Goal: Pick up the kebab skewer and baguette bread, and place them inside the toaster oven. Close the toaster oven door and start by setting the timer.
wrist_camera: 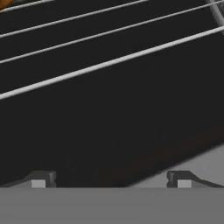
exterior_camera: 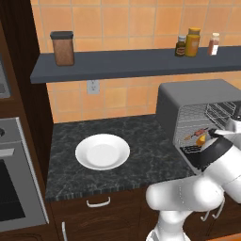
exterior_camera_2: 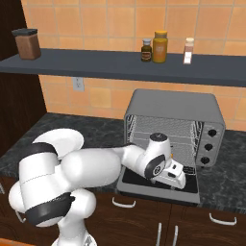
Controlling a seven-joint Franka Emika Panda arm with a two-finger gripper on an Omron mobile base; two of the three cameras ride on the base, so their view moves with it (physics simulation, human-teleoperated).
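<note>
The grey toaster oven [exterior_camera: 188, 101] [exterior_camera_2: 173, 108] stands open on the counter. Its door [exterior_camera_2: 144, 185] [exterior_camera: 190, 154] lies folded down flat in front. On the wire rack [exterior_camera_2: 163, 132] inside lie the kebab skewer [exterior_camera: 194, 135] and, right beside it, the golden baguette bread [exterior_camera: 201, 140]. An orange sliver of the bread [wrist_camera: 6, 3] shows in the top left corner of the hand view. My gripper [wrist_camera: 111, 179] hangs low over the lowered door at the oven mouth, facing the rack bars. Its fingertips [wrist_camera: 43, 178] stand wide apart, open, with nothing between them.
A white plate [exterior_camera: 102, 151] [exterior_camera_2: 60, 139] sits on the dark counter left of the oven. Three knobs [exterior_camera_2: 208, 146] run down the oven's right front. A shelf [exterior_camera: 117, 63] above carries a brown canister [exterior_camera: 63, 48] and spice jars [exterior_camera_2: 160, 46]. A built-in steel oven [exterior_camera: 14, 188] stands at far left.
</note>
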